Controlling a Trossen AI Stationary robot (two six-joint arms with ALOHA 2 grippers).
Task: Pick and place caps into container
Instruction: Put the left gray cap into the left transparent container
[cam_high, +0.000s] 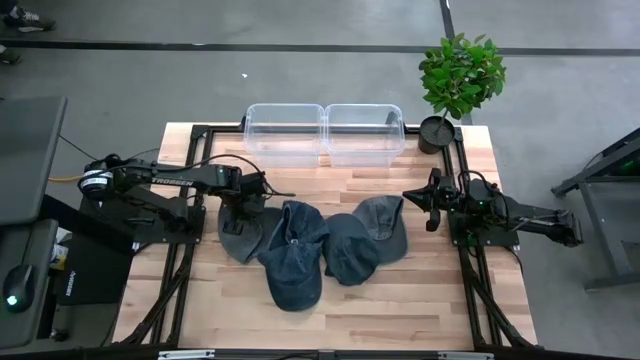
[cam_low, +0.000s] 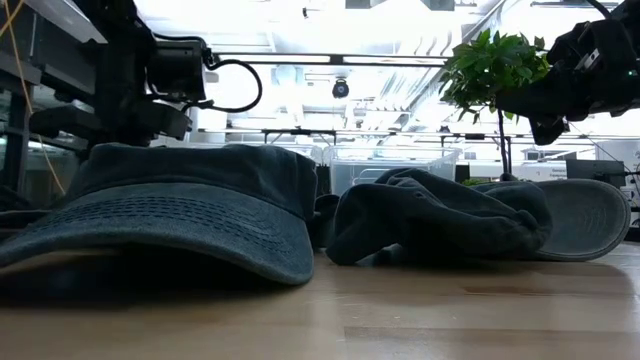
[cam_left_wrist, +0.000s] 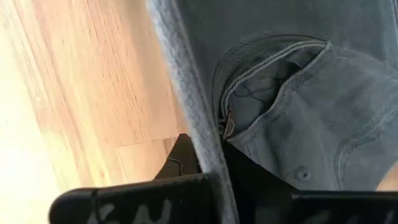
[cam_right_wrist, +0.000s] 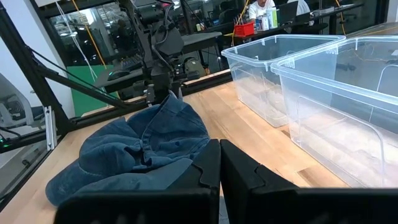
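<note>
Four denim caps lie in a cluster mid-table: a grey-blue cap (cam_high: 238, 238) on the left, two darker blue caps (cam_high: 295, 262) (cam_high: 350, 250), and a second grey-blue cap (cam_high: 384, 214) on the right. My left gripper (cam_high: 241, 207) is down on the far edge of the left cap (cam_left_wrist: 323, 106), shut on it. My right gripper (cam_high: 432, 201) hangs shut above the table (cam_low: 547, 125), just right of the right cap, touching nothing. In the low view the nearest cap (cam_low: 190, 205) rests on its brim and rim. My left gripper pinches the left grey-blue cap by the rim at its far edge (cam_left_wrist: 186, 115), one finger (cam_left_wrist: 180, 158) on the table side and the other on the crown side. The fingers come from above, pointing down. The rim runs between them; the rest of the cap lies on the table.
Two clear plastic containers (cam_high: 285, 135) (cam_high: 365, 135) stand side by side at the table's far edge. A potted plant (cam_high: 460, 75) is at the far right corner. Bare wood (cam_high: 400, 310) lies near the front edge. Black frame rails run along both sides.
</note>
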